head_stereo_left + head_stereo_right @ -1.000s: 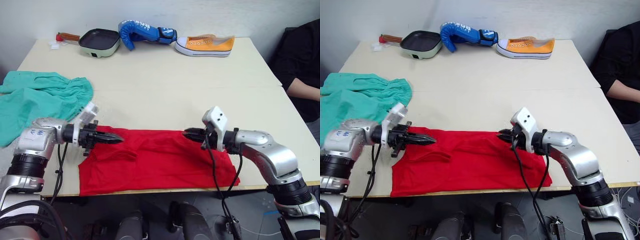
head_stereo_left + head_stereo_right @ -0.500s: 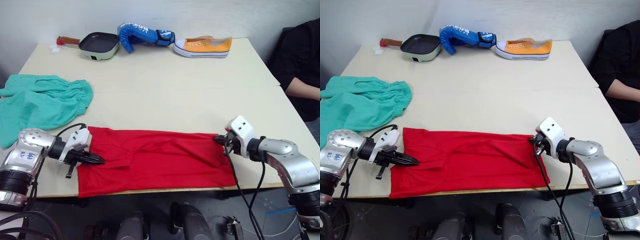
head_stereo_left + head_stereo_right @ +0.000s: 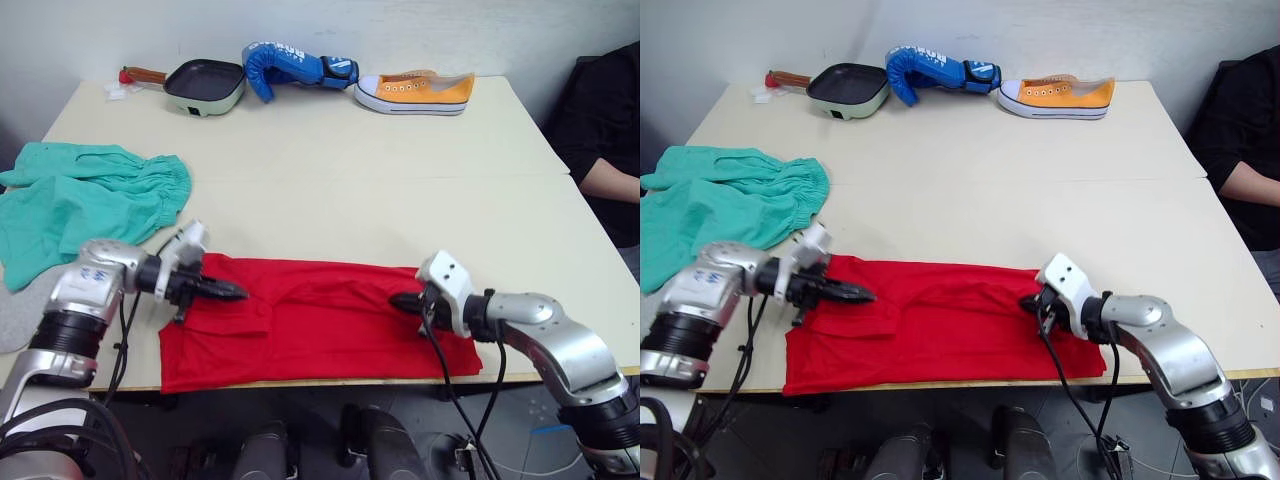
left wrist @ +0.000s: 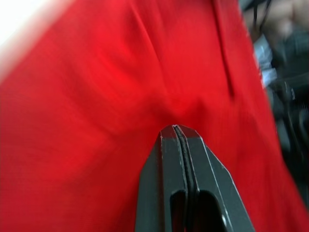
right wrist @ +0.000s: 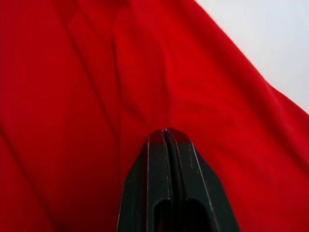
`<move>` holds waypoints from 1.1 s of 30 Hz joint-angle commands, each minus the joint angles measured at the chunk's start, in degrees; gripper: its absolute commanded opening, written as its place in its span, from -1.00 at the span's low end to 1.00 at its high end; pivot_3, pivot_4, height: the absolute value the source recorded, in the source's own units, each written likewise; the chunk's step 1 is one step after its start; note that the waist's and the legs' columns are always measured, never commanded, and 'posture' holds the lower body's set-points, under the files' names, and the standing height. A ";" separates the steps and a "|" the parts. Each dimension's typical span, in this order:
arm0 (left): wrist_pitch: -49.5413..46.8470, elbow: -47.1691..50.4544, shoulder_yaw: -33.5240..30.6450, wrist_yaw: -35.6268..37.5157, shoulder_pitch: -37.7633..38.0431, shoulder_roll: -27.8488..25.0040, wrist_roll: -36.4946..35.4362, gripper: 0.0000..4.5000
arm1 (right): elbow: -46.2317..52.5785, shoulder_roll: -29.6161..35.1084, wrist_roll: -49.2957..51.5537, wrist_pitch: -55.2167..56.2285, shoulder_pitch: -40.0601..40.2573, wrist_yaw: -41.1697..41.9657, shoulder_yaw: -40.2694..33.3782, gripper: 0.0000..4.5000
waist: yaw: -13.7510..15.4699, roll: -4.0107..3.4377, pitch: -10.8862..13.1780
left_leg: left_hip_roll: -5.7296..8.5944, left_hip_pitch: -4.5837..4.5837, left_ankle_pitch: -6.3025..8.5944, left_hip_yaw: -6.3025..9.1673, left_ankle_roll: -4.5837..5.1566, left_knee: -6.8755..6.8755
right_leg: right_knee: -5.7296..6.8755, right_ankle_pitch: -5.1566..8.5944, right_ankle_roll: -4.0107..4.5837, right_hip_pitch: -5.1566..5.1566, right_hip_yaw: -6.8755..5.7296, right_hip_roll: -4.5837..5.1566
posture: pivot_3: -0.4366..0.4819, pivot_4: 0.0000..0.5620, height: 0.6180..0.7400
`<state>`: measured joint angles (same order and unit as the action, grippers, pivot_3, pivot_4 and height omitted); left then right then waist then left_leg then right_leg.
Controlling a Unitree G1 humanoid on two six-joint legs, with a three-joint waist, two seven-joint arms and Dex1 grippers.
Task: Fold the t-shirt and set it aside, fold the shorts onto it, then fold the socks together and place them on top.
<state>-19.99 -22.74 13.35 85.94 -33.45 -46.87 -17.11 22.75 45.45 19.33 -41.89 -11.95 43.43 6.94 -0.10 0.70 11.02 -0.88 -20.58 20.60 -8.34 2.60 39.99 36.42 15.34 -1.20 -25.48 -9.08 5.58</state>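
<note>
Both pincers clamped shut: left pincer (image 3: pixel 236 293) and right pincer (image 3: pixel 397 300) each move over the red t-shirt (image 3: pixel 320 325) w/ no cloth between tips.

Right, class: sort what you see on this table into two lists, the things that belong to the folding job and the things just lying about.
Part of the job:
- t-shirt, with the left gripper and right gripper over it
- shorts

Lying about:
- frying pan
- boxing glove
- orange shoe
</note>
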 commanded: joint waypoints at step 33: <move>9.05 -22.96 -6.53 -10.95 -11.50 3.36 9.05 -1.00 | -7.46 3.82 -3.55 3.62 -0.27 -0.47 -3.01 -0.97 | 1.18 0.00 -0.66 | 0.03 0.01 0.06 0.04 0.12 0.01 | -0.12 -0.03 -0.06 0.07 -0.05 0.06 | -0.05 -0.47 1.00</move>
<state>-13.00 -43.60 7.74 76.24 -44.14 -41.87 -10.08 15.84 47.47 16.82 -37.91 -14.21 42.11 6.06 1.08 0.70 10.36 -0.85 -20.55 20.67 -8.29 2.72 40.00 36.29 15.31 -1.26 -25.39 -9.13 5.64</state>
